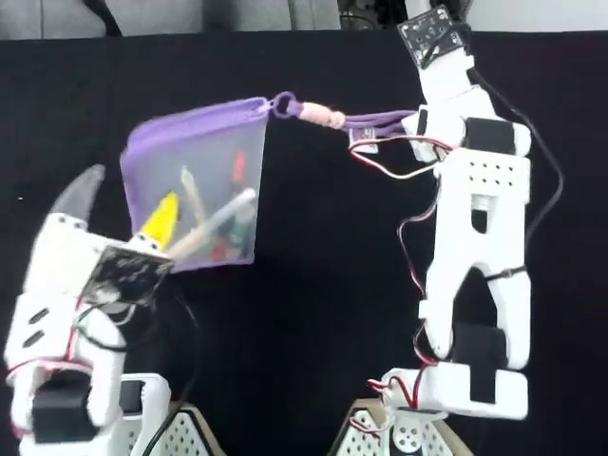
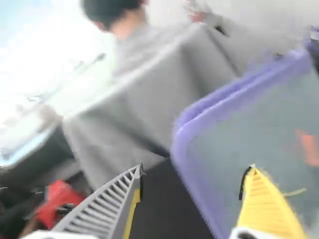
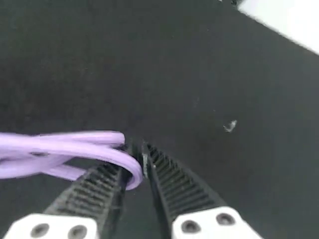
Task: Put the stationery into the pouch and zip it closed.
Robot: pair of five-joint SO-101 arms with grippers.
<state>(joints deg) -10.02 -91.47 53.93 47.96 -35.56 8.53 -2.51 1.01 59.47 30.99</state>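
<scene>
R pincer point(image 3: 142, 152) clamped on pouch point(image 1: 204, 180) cord point(image 3: 65, 142); L pincer point(image 2: 196, 168) spread wide, astride pouch side edge; dark table point(image 1: 313, 285) all round.

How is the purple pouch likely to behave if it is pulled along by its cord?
Probably fairly stiff: the pouch looks like translucent plastic, so it should hold shape rather than sag. Likely light, though the stationery inside may shift. The cord, pinched in the right gripper, looks soft, so pulls only drag it.
</scene>
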